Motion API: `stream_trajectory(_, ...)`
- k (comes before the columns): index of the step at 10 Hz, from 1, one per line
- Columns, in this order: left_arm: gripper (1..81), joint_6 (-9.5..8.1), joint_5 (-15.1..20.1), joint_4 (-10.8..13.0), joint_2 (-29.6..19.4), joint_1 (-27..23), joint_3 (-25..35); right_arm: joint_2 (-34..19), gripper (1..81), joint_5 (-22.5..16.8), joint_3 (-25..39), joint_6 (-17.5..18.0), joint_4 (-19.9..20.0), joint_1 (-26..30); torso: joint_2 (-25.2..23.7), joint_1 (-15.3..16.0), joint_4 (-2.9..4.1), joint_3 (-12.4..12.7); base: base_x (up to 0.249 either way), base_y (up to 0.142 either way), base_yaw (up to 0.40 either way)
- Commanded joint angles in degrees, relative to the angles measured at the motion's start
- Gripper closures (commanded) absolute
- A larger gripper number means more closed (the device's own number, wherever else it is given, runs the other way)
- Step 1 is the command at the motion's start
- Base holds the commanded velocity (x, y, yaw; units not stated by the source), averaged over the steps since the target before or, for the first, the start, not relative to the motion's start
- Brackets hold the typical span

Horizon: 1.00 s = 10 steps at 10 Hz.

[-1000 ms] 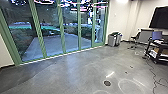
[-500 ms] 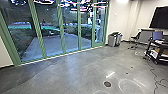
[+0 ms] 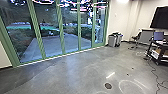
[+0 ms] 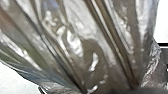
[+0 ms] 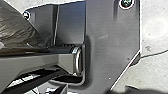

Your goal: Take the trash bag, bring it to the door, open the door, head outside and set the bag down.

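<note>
Trash bag [image 4: 97, 45]: translucent, shiny, right up close at left wrist camera, long folds drawn together; part of it also beside robot's jointed bar in right wrist view. Left gripper: can't tell if open or closed, or whether it grips the bag. Right gripper: can't tell open/closed or contact either. Head view: green-framed glass panels [image 3: 61, 30] ahead, paved strip [image 3: 51, 45] outside beyond them. Indoors, gray bins [image 3: 115, 40] on floor [image 3: 72, 72], near right end of the panels; chair [image 3: 136, 38] and black cart [image 3: 156, 53] farther right, laptop [image 3: 158, 36] on cart.
</note>
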Motion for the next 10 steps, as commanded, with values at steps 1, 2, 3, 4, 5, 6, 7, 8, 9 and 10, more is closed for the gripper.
stream_trajectory(1, 81.1, 0.16, 4.9, 0.0, -0.5, -2.9, -0.1, -0.1, 1.0, -3.6, 0.1, -0.1, -0.2, 2.7, 0.0, 0.0, 0.00, 0.0, 0.114, 0.000, 0.000)
stream_trajectory(2, 81.1, 0.16, 4.9, 0.0, -0.4, -2.9, -0.1, -0.1, 1.0, -3.6, 0.1, -0.1, -0.2, 2.8, 0.0, 0.0, 0.00, 0.0, 0.114, 0.000, 0.000)
stream_trajectory(3, 81.1, 0.16, 4.9, 0.0, -0.3, -2.9, -0.1, -0.1, 1.0, -3.6, 0.1, -0.1, -0.2, 2.8, 0.0, 0.0, 0.00, 0.0, 0.116, 0.000, 0.000)
stream_trajectory(4, 81.1, 0.16, 4.9, 0.1, -0.3, -2.9, -0.1, -0.1, 1.0, -3.6, 0.1, -0.1, -0.2, 2.8, 0.0, 0.0, 0.00, 0.0, 0.116, 0.000, 0.000)
stream_trajectory(5, 81.1, 0.16, 5.0, 0.1, -0.3, -3.0, -0.1, -0.1, 1.0, -3.6, 0.1, -0.1, -0.3, 2.8, 0.0, 0.0, 0.00, 0.0, 0.117, 0.000, 0.000)
stream_trajectory(6, 81.1, 0.16, 5.0, 0.1, -0.3, -3.0, -0.1, -0.1, 1.0, -3.6, 0.1, -0.1, -0.3, 2.8, 0.0, 0.0, 0.00, 0.0, 0.117, 0.000, 0.000)
stream_trajectory(7, 81.1, 0.16, 4.9, 0.1, -0.3, -3.0, -0.1, -0.1, 1.0, -3.6, 0.1, -0.1, -0.3, 2.8, 0.0, 0.0, 0.00, 0.0, 0.126, 0.000, 0.000)
stream_trajectory(8, 81.1, 0.16, 4.9, 0.1, -0.3, -3.0, -0.1, -0.1, 1.0, -3.6, 0.1, -0.1, -0.3, 2.8, 0.0, 0.0, 0.00, 0.0, 0.127, 0.000, 0.000)
stream_trajectory(9, 81.1, 0.16, 4.9, 0.1, -0.2, -3.0, -0.1, -0.1, 1.0, -3.6, 0.1, -0.1, -0.3, 2.8, 0.0, 0.0, 0.00, 0.0, 0.127, 0.000, 0.000)
stream_trajectory(10, 81.1, 0.16, 4.9, 0.1, -0.3, -3.0, -0.1, -0.1, 1.0, -3.6, 0.1, -0.1, -0.2, 2.8, 0.0, 0.0, 0.00, 0.0, 0.131, 0.000, 0.000)
